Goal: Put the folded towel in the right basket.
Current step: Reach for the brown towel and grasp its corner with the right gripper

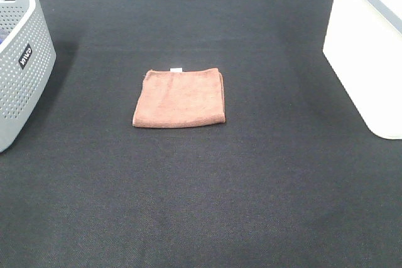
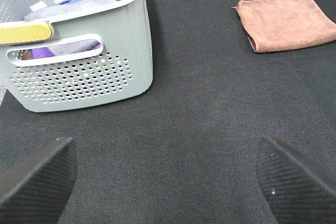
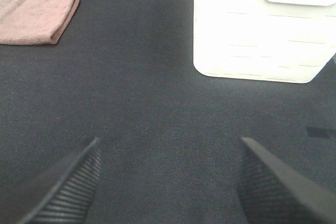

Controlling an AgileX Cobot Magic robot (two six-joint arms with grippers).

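Note:
A folded brown towel (image 1: 179, 98) lies flat on the black table in the middle of the exterior high view. It also shows in the left wrist view (image 2: 287, 21) and in the right wrist view (image 3: 35, 16). The white right basket (image 1: 370, 48) stands at the right edge, and shows in the right wrist view (image 3: 262, 30). My left gripper (image 2: 168, 179) is open and empty, well short of the towel. My right gripper (image 3: 168, 182) is open and empty, apart from the towel and the basket. Neither gripper shows in the exterior high view.
A grey perforated basket (image 1: 19, 61) stands at the left edge; the left wrist view (image 2: 79, 72) shows purple and blue cloths inside it. The black mat (image 1: 201, 205) covers the table.

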